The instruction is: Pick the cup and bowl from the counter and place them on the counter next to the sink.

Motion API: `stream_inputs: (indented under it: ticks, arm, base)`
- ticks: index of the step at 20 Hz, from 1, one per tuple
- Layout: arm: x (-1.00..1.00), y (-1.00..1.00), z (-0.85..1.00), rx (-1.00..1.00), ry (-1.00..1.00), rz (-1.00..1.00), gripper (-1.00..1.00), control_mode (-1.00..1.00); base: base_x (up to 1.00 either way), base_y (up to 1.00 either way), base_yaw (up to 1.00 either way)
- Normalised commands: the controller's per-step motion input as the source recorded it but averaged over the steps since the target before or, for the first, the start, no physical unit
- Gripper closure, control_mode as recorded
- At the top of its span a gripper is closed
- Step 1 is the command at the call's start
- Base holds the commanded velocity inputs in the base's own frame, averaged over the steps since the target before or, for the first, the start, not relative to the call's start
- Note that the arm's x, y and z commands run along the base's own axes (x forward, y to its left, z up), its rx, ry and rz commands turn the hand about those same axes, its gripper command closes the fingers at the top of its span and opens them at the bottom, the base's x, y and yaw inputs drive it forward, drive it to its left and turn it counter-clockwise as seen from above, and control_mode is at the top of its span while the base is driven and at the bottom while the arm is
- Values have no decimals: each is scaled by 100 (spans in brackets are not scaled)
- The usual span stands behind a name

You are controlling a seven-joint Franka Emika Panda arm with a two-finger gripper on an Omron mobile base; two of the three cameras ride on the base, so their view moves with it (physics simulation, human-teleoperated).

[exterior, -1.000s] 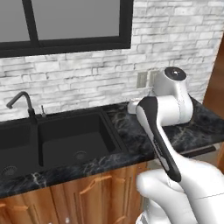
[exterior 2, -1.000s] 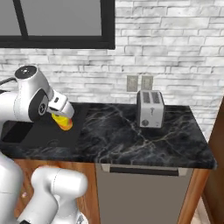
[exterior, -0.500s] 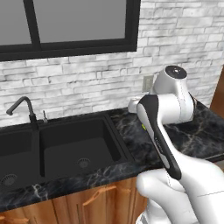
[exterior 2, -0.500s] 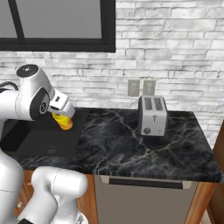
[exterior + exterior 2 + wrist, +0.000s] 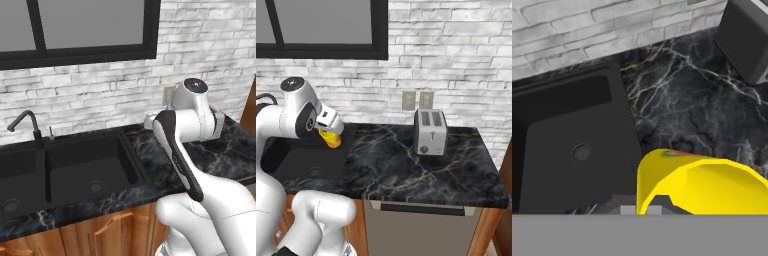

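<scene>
My gripper [image 5: 331, 132] is shut on a bright yellow cup [image 5: 332, 139], held above the line where the sink [image 5: 303, 160] meets the black marble counter [image 5: 416, 167]. In the hand view the cup [image 5: 702, 184] sits close at the bottom right, its rim toward the camera, with the sink basin [image 5: 567, 145] to its left and veined counter [image 5: 697, 110] beyond it. In the left base view my own arm hides the cup. The bowl is out of view.
A silver two-slot toaster [image 5: 429, 132] stands on the counter by the brick wall, under two wall outlets [image 5: 417, 100]. A dark faucet [image 5: 29, 125] rises behind the double sink [image 5: 80, 167]. Brown cabinet fronts [image 5: 115, 230] run below the counter.
The whole picture has shifted a little in both base views, so the base has moved. The yellow cup has stayed in the shut gripper near the sink's right edge.
</scene>
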Motion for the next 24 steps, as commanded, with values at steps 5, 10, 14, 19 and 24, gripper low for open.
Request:
stream_inputs:
  ticks: [5, 10, 14, 19, 24]
  arm:
    - [2, 0, -29, 0, 3, 1, 100, -100]
    - [0, -2, -75, -1, 3, 5, 100, -100]
    - [4, 0, -63, 0, 0, 4, 100, -100]
    - [7, -15, -23, 0, 0, 0, 100, -100]
    - [13, -22, -20, 0, 0, 2, 100, -100]
  base:
    - [0, 0, 0]
    - [0, 0, 0]
    - [0, 0, 0]
    - [0, 0, 0]
    - [0, 0, 0]
